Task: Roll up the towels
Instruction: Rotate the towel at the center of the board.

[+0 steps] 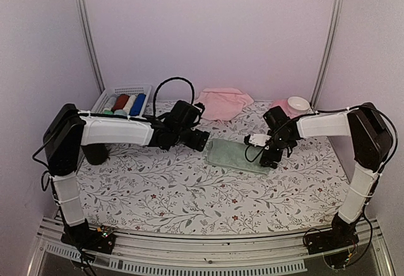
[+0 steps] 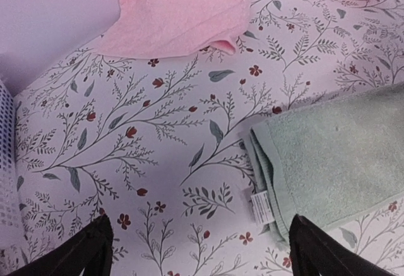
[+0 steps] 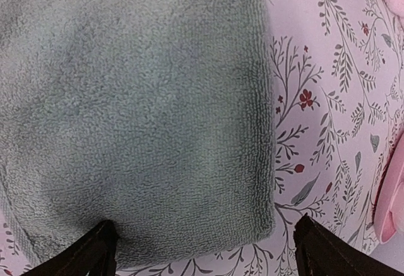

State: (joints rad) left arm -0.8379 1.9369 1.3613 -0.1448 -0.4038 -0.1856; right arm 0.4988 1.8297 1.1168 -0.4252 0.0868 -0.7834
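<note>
**L gripper** [image 2: 201, 241]: fingers spread wide, nothing held. It is positioned over the bare floral tablecloth [image 2: 126, 137], just off the left short end of the mint towel [image 2: 334, 156].

**R gripper** [image 3: 205, 235]: also spread wide, nothing gripped. It is poised over the towel's right end, w/ the hem lying between the fingertips. Contact w/ the cloth cannot be told.

**Mint towel:** folded flat at table centre. The long axis runs approx. left–right in the top view, w/ the right end slightly nearer the bases. Stacked fold edges are turned toward the L gripper.

**Care label** [image 2: 259, 204]: white, sewn at the left end. The print is too small to be read.

**Pink towel** [image 1: 222, 103]: crumpled and unrolled at the far edge, behind the mint one and apart from it.

**Arms:** elbows are carried outboard, forearms reached inward, wrists pitched down.

**Other items:** a basket [image 1: 126, 88] w/ rolled cloths is seen at far left. A saucer [image 1: 281, 107] w/ a cup [image 1: 298, 103] is seen at far right.
</note>
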